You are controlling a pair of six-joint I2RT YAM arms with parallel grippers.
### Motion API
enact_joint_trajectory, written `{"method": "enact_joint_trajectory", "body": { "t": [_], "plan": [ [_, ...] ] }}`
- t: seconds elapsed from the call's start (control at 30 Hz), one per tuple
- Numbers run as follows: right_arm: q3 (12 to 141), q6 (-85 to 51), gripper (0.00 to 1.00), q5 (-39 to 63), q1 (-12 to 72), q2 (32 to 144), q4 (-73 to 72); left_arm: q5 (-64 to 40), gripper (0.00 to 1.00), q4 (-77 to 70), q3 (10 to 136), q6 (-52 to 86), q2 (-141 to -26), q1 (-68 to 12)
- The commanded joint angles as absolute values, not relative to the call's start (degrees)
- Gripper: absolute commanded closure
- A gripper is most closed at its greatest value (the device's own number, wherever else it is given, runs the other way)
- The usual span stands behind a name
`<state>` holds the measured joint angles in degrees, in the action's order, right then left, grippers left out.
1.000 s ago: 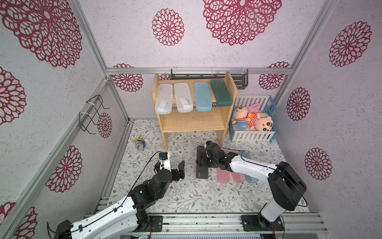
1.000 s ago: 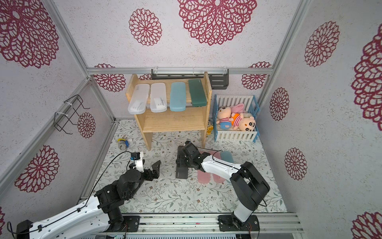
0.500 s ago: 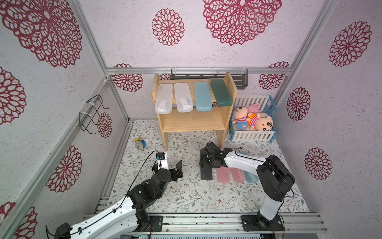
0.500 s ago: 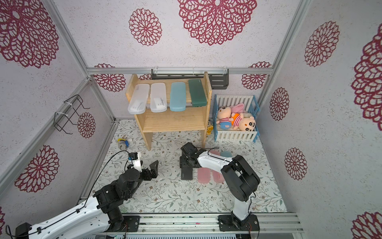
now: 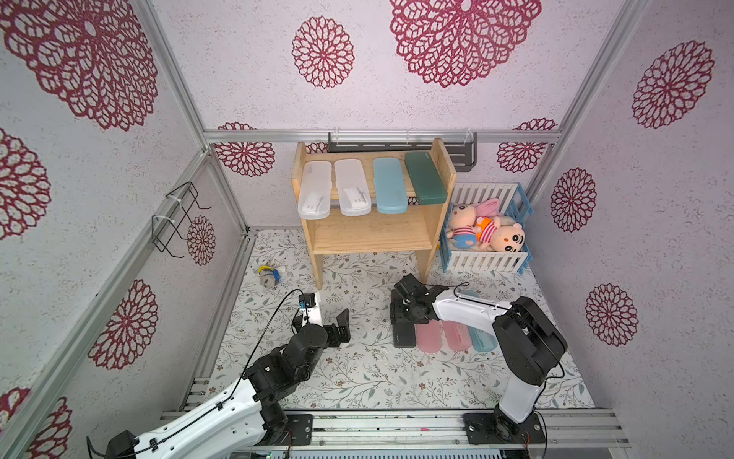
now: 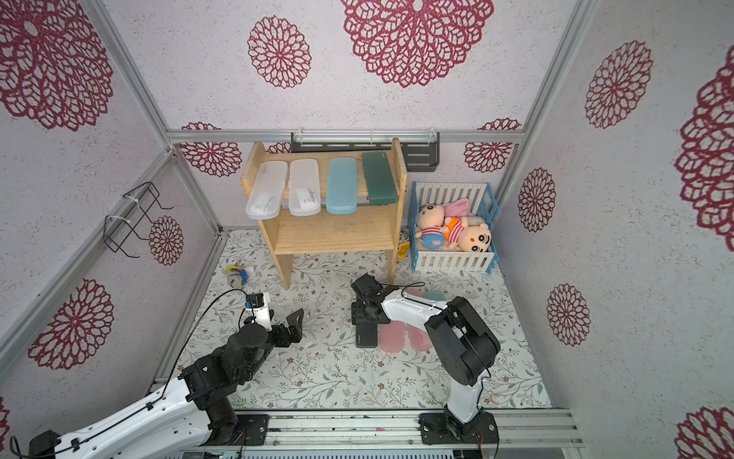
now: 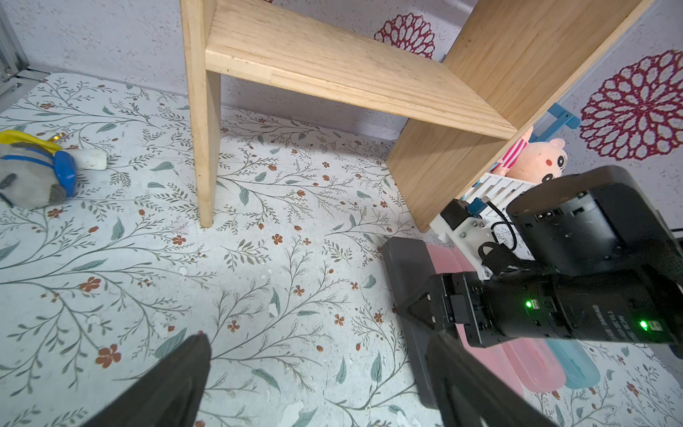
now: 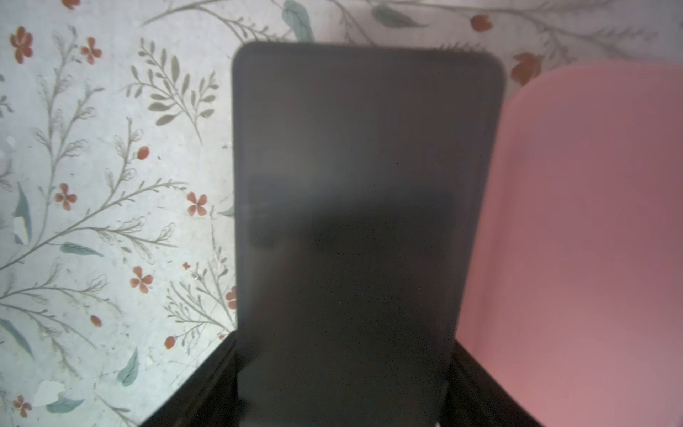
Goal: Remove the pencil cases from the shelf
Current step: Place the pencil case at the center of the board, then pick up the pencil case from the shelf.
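The wooden shelf (image 5: 369,238) stands at the back, and its top tier carries two frosted white pencil cases (image 5: 315,194) (image 5: 351,186), a light blue one (image 5: 390,190) and a dark green one (image 5: 424,179). A black case (image 5: 403,336) lies on the floral mat beside two pink cases (image 5: 429,337) and another light blue case (image 5: 482,341). My right gripper (image 8: 343,369) is shut on the black case (image 8: 366,185) around its middle, low over the mat. To the left of that row my left gripper (image 7: 318,338) is open, with nothing between its fingers.
A white-and-blue crate (image 5: 484,260) of plush toys stands right of the shelf. A small plush toy (image 5: 270,276) lies on the mat near the shelf's left leg. A dark rack (image 5: 464,155) hangs behind the shelf, and a wire rack (image 5: 174,222) hangs on the left wall.
My right gripper has carried the black case to the right, up against the pink cases. The left arm has barely shifted.
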<state>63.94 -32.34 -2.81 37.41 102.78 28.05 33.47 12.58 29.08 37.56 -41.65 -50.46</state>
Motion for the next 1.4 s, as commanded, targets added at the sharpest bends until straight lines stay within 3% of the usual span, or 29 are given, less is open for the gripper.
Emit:
{"method": "enact_joint_trajectory", "body": {
  "t": [0.0,0.4,0.57,1.03,1.2,1.37],
  "plan": [
    [63.05,-30.61,0.38,-4.89,36.22,100.10,28.39,33.01,0.03,12.70,28.65,37.71,-41.57,-49.84],
    [59.95,-28.72,0.33,-5.68,34.29,96.55,27.80,32.55,0.03,12.41,29.87,37.75,-42.77,-49.70],
    [60.03,-27.58,0.14,-5.43,34.35,94.50,26.26,32.10,0.03,12.26,31.40,37.68,-44.57,-49.75],
    [58.80,-26.72,0.02,-2.62,34.90,76.64,21.44,26.10,0.03,0.28,36.89,39.61,-46.57,-48.85],
    [51.93,-28.24,0.01,-1.98,34.26,68.48,14.53,21.26,0.03,-2.61,43.01,47.21,-44.67,-41.04],
    [49.95,-28.39,0.01,-1.26,33.54,67.33,14.50,14.14,0.03,-6.87,47.40,55.64,-42.45,-31.82]
  ]
}}
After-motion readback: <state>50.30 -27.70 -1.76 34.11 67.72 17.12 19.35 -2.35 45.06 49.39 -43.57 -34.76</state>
